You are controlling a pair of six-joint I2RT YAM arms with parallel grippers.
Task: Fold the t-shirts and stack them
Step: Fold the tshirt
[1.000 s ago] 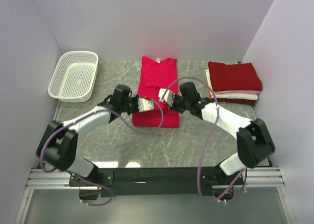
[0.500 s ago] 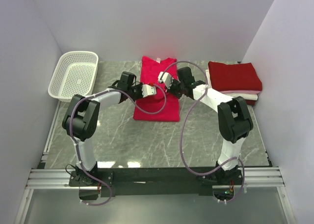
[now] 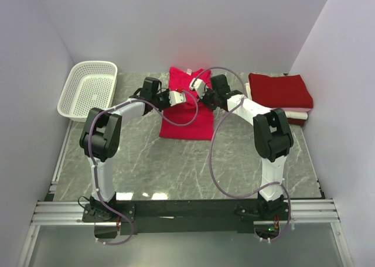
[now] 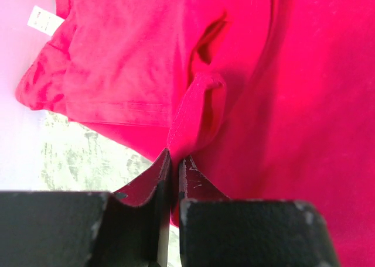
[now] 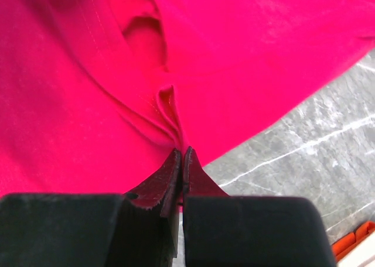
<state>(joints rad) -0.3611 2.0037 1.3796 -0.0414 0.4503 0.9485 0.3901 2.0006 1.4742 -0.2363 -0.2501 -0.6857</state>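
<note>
A bright pinkish-red t-shirt [image 3: 188,116] lies at the middle back of the table, partly doubled over. My left gripper [image 3: 183,95] is shut on a pinched fold of its cloth [image 4: 193,112] near its left side. My right gripper [image 3: 193,89] is shut on another pinched fold of it [image 5: 170,112] near its right side. Both grippers hold the lifted hem above the shirt's far half. A folded darker crimson t-shirt [image 3: 279,90] lies on top of a folded white t-shirt [image 3: 285,113] at the back right.
A white plastic lattice basket [image 3: 88,90] stands at the back left. White walls close in the back and both sides. Grey marble tabletop [image 3: 187,167] shows in front of the shirt. Cables loop from both arms over the shirt.
Both grippers have moved away from the bases toward the back wall, carrying the shirt's near hem over its far half. The shirt now looks shorter.
</note>
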